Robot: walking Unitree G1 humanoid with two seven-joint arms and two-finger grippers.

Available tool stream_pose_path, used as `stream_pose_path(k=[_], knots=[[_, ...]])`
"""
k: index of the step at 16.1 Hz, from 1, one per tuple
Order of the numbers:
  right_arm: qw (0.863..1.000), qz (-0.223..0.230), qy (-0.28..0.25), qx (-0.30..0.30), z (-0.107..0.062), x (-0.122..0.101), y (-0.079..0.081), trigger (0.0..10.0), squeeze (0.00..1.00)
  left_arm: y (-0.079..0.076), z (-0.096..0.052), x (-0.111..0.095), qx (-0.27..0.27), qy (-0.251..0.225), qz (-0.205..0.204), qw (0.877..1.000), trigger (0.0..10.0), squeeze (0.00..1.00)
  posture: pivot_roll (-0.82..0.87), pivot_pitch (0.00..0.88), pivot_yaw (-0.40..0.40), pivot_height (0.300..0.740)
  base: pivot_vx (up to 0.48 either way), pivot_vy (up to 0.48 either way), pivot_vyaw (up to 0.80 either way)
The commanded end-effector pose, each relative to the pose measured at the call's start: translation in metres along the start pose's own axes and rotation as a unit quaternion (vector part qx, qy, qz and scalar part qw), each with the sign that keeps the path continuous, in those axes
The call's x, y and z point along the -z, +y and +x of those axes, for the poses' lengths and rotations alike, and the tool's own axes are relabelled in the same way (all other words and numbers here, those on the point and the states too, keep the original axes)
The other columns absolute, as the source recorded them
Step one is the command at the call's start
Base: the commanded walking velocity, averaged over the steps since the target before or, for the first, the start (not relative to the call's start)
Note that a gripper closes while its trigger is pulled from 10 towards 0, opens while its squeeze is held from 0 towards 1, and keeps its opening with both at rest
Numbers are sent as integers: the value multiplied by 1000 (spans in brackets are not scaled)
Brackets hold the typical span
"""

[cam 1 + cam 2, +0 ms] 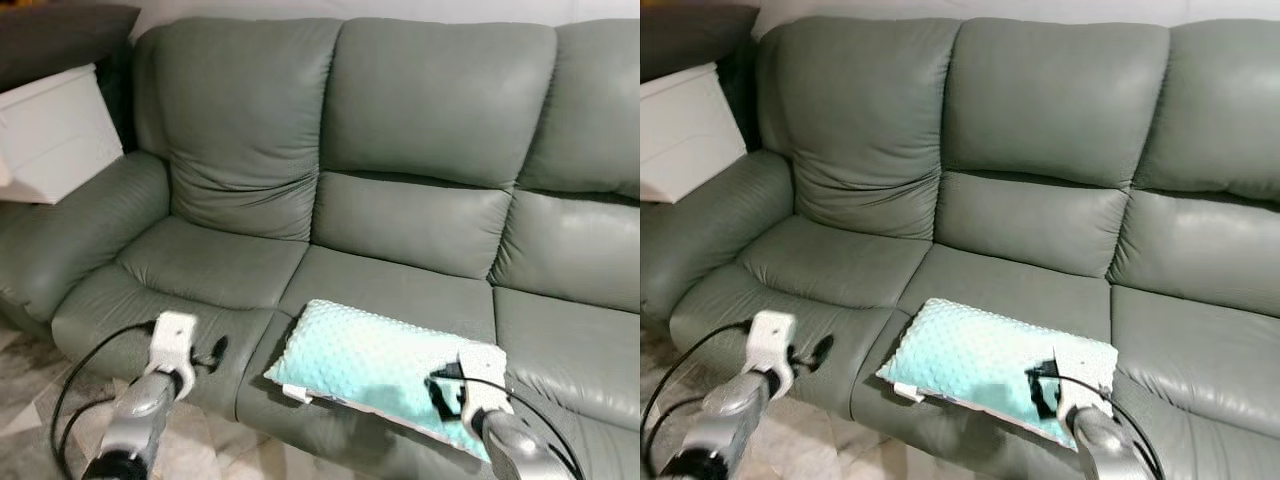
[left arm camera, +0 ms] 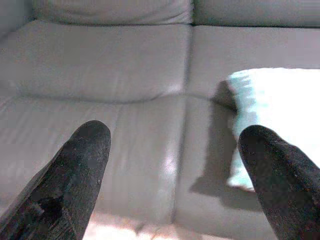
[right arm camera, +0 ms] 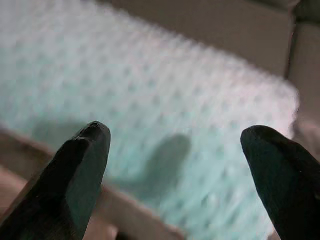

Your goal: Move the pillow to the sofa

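Right gripper (image 3: 175, 165) is sitting nearest the lens, jaws spread wide and holding nothing, hovering just over the near right corner of the pillow (image 1: 375, 365). In the right wrist view the dotted mint fabric is spanning the whole gap between the two fingers (image 3: 70, 180) and running on ahead of them; cannot tell if a tip is touching it.

Pillow is already lying flat on the sofa (image 1: 420, 130), on the middle seat cushion, but its near edge is overhanging the seat front, below the jaws.

Left gripper (image 2: 175, 175) is hanging in front of the left seat cushion, jaws also wide open and empty. Pillow's left end is lying ahead of it and off past one finger, near but apart.

Judgement: placement is looking basically done, release stage.

Risks from here:
- Overhang plus slick leather: a finger dragging the plush on pull-back could be tipping the pillow off the front edge onto the floor.
- Right cable (image 1: 530, 400) is looping close over the pillow corner, so it could be snagging as the arm retracts.
- Safer option would be lifting the right jaws straight up before backing off.
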State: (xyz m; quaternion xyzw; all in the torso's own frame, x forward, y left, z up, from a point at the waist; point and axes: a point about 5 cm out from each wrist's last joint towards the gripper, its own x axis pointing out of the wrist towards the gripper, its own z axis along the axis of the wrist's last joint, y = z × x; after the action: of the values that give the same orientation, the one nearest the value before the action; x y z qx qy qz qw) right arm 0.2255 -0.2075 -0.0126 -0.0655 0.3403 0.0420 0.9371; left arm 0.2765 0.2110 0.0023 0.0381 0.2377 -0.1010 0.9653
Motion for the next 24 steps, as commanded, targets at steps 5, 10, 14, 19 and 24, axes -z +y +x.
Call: stream_pose_path(k=[5,10,14,19,24], knots=[[999,10,33,-33,-14,10,1,10000,902,-37,16,5,91,83,47,991,10000,0,-227,0,100,740,0,0,0],[994,43,80,-53,-23,29,6,10000,216,-33,11,19,84,111,43,989,10000,0,-210,46,104,740,0,0,0],[990,63,93,-80,-12,25,7,10000,0,-46,13,28,104,158,59,980,10000,0,-206,94,105,740,0,0,0],[980,156,85,-91,5,22,2,10000,0,-51,18,20,95,149,42,983,10000,0,-169,136,120,740,0,0,0],[971,178,111,-118,16,24,15,10000,0,-66,17,29,116,181,30,976,10000,0,-151,164,126,740,0,0,0]])
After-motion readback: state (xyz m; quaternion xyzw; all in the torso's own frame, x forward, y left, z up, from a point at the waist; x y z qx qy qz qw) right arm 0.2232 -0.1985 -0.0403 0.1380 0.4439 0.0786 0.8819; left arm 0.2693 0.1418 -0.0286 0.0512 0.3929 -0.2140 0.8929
